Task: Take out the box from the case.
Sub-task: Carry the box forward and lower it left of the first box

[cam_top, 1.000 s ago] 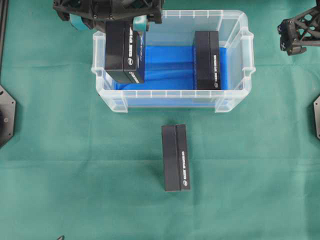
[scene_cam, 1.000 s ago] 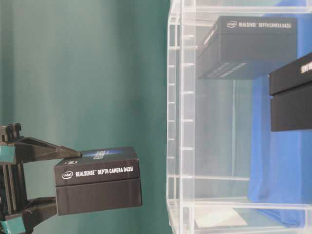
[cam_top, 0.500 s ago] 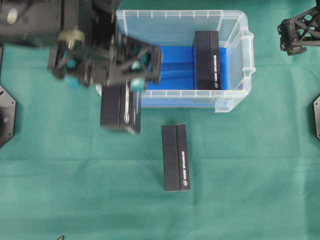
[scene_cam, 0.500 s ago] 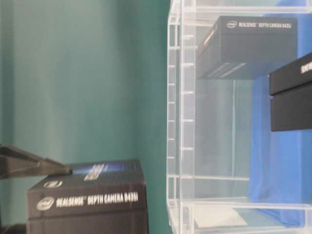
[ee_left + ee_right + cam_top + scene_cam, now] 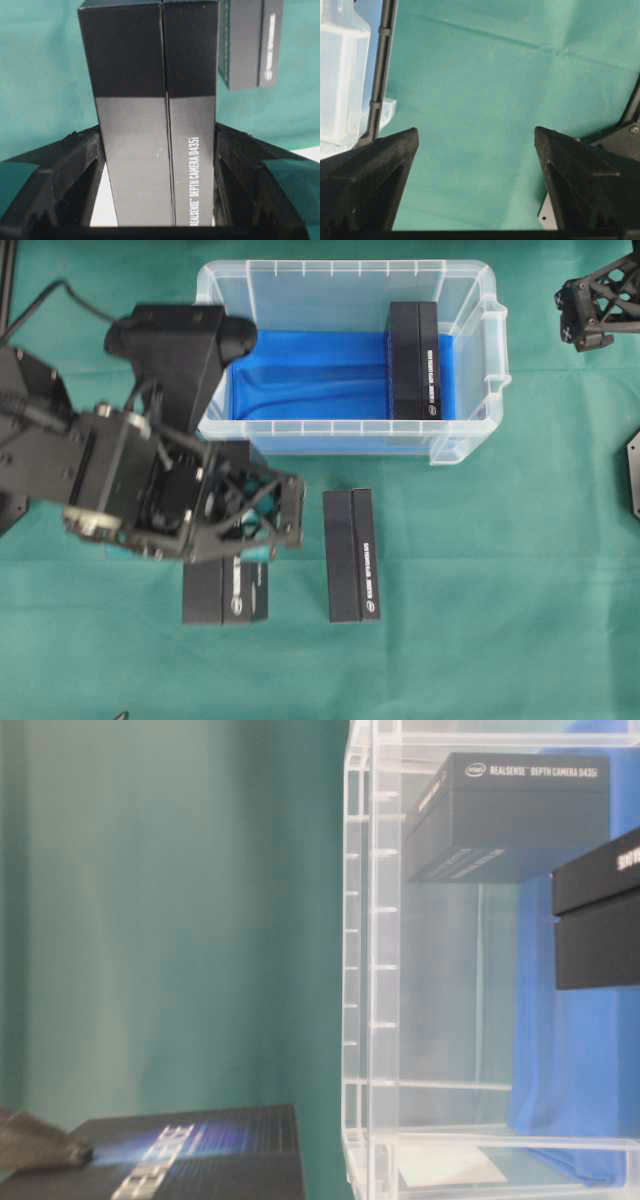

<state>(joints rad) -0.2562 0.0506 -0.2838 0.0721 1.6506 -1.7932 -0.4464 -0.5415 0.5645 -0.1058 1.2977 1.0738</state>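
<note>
1. Left gripper [image 5: 157,150]: fingers clamped on both long sides of a black box [image 5: 150,100], held outside the case, over the green cloth [image 5: 500,590].
2. Second black box [image 5: 351,555]: flat on the cloth, just beside the held one, in front of the case.
3. Case [image 5: 470,445]: clear bin, blue lining; third black box [image 5: 414,360] stands inside, toward its right end.
4. Right gripper [image 5: 475,165]: jaws wide apart, nothing between them, parked beside the case's right end.

Overhead looking straight down, table-level close beside case [image 5: 372,970], wrist views near
</note>
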